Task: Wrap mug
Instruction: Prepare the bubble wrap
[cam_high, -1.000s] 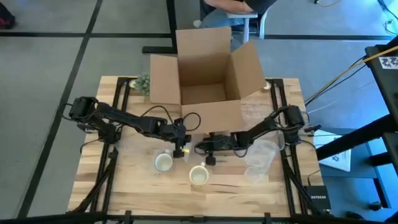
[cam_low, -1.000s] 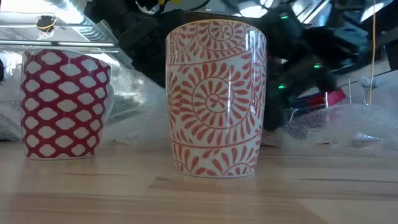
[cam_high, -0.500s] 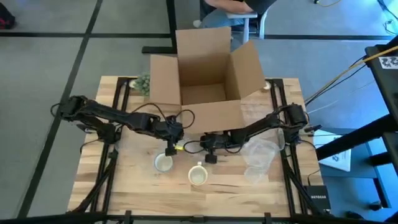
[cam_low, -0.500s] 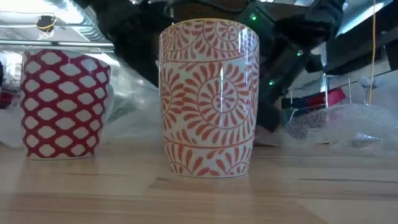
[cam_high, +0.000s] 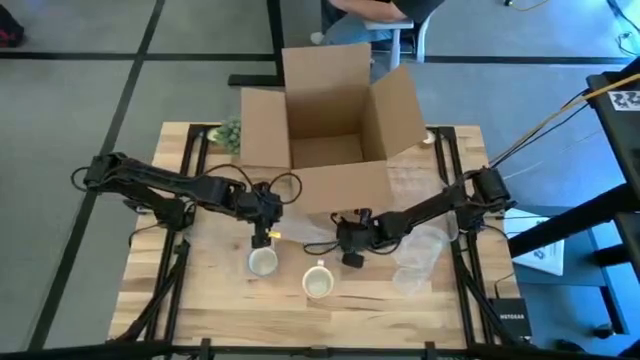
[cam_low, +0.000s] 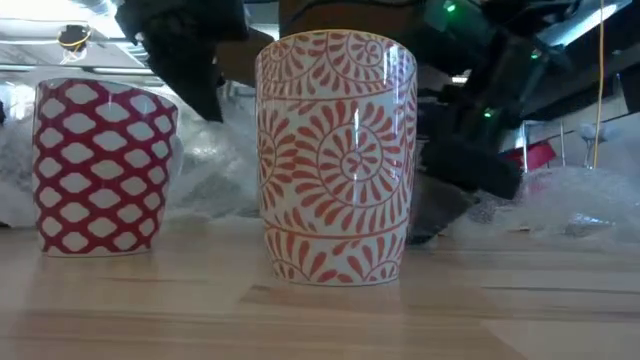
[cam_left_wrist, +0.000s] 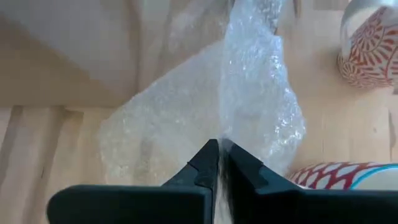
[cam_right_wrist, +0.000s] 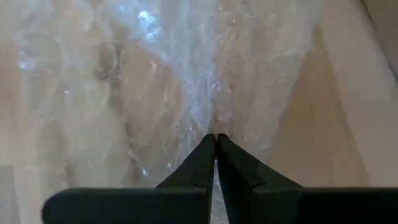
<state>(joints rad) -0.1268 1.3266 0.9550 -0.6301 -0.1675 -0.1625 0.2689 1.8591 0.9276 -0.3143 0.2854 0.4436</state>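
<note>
Wooden table (cam_high: 220, 300) carries an open cardboard box (cam_high: 330, 140). Near the box: bubble wrap sheet (cam_high: 305, 225), two mugs (cam_high: 262, 262) (cam_high: 318, 284), crumpled wrap (cam_high: 418, 255).

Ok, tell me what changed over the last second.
The two grippers drew apart: left gripper moved left, above the lattice mug; right gripper moved right, both shut on the bubble wrap. The swirl mug shifted slightly left. The cardboard box stayed.
</note>
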